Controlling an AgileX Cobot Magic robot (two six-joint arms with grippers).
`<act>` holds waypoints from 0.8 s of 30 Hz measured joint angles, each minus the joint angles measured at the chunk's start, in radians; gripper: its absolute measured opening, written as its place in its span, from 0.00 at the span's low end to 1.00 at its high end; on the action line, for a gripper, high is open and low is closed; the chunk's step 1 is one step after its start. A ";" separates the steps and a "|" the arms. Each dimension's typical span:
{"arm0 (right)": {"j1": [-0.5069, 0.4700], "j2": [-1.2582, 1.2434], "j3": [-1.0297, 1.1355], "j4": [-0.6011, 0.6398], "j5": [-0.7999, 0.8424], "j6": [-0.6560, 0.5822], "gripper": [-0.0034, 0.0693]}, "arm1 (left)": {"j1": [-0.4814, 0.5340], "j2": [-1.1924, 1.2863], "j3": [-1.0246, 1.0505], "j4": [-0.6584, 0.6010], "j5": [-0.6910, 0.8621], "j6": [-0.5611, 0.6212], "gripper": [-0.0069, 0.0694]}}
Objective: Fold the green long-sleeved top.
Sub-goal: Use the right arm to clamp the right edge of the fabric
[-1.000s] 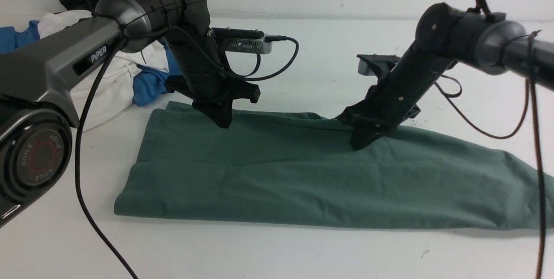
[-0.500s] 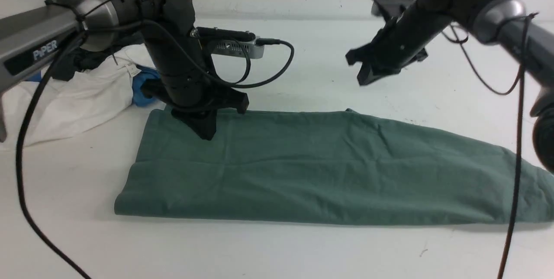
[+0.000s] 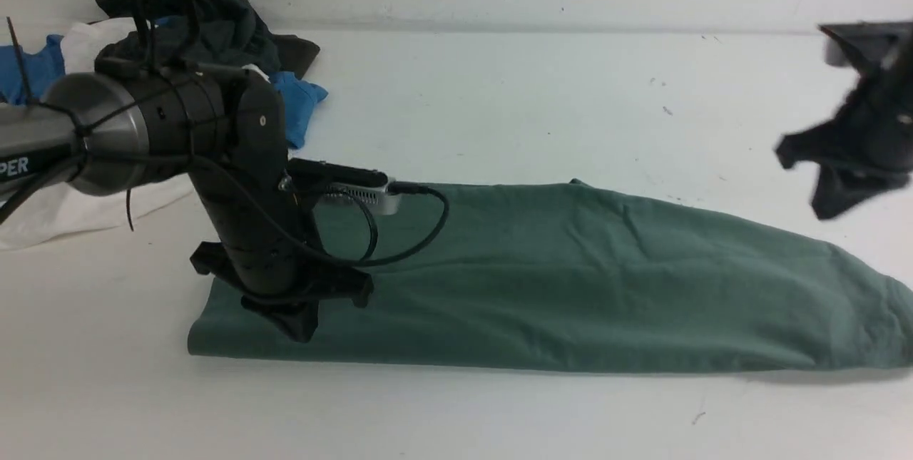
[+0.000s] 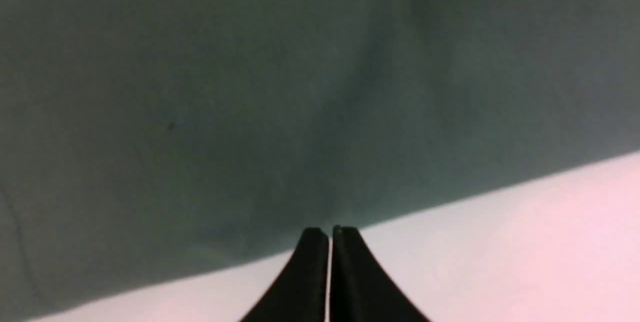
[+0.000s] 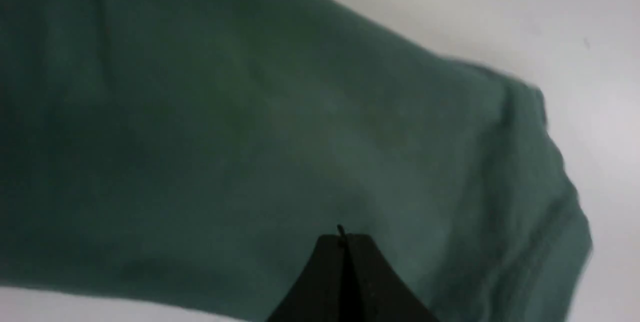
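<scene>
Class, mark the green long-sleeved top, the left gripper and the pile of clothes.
green long-sleeved top (image 3: pixel 570 274), front view, middle of the folded cloth.
left gripper (image 3: pixel 299 331), front view, between its shut fingertips.
pile of clothes (image 3: pixel 235 28), front view, dark garment on top.

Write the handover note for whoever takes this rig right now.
Left gripper: shut, nothing in it, tip at the near left corner of the top.
Right gripper: shut, nothing in it, in the air over the top's right end.
Top: lies flat on the table as a long band running left to right. Other clothes are piled at the far left.
Done: the lengthwise folds, it seems.
Left: probably folding the band crosswise into a compact stack.
</scene>
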 joint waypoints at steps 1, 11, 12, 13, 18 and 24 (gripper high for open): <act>-0.046 -0.017 0.041 0.006 0.000 0.006 0.03 | 0.000 0.001 0.012 0.005 -0.021 0.001 0.09; -0.256 0.032 0.142 0.087 -0.073 0.031 0.17 | 0.002 0.043 0.033 0.011 -0.083 0.000 0.09; -0.255 0.041 0.142 0.092 -0.094 0.030 0.22 | 0.002 0.043 0.033 0.011 -0.083 0.000 0.09; -0.254 0.052 0.142 0.091 -0.128 0.030 0.28 | 0.002 0.043 0.033 0.011 -0.083 0.000 0.09; -0.257 0.097 0.142 0.082 -0.208 0.078 0.51 | 0.002 0.043 0.033 0.011 -0.080 0.001 0.09; -0.258 0.162 0.142 0.118 -0.180 0.063 0.55 | 0.002 0.043 0.033 0.011 -0.069 0.002 0.09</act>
